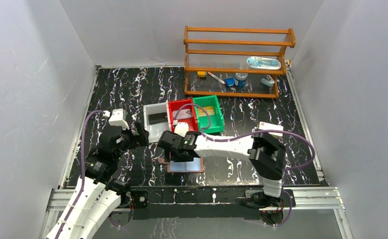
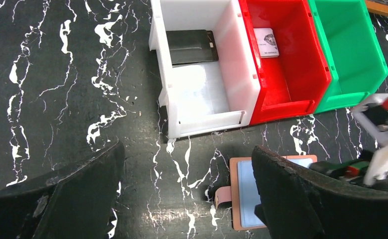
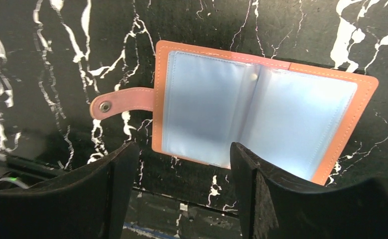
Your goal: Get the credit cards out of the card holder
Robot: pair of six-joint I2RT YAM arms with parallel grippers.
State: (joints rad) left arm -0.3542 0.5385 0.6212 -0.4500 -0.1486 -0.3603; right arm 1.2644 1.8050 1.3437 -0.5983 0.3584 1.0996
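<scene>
The card holder [image 3: 256, 114] lies open and flat on the black marble table, reddish-brown edge up, strap tab [image 3: 119, 102] to its left. Its two pale blue clear pockets show no card inside. My right gripper [image 3: 184, 149] hovers over the holder's far edge, open, nothing between its fingers. The top view shows the right gripper [image 1: 172, 149] just above the card holder [image 1: 187, 167]. My left gripper [image 2: 188, 149] stands wide open left of the card holder [image 2: 244, 194], empty. A dark card [image 2: 192, 46] lies in the white bin and a white card [image 2: 265, 42] in the red bin.
Three bins stand side by side behind the holder: white bin [image 1: 156, 130], red bin [image 1: 171, 115], green bin [image 1: 219, 115] with a yellowish card [image 1: 206, 110]. A wooden shelf [image 1: 236, 59] with small items is at the back. A white box [image 1: 271, 127] lies at the right.
</scene>
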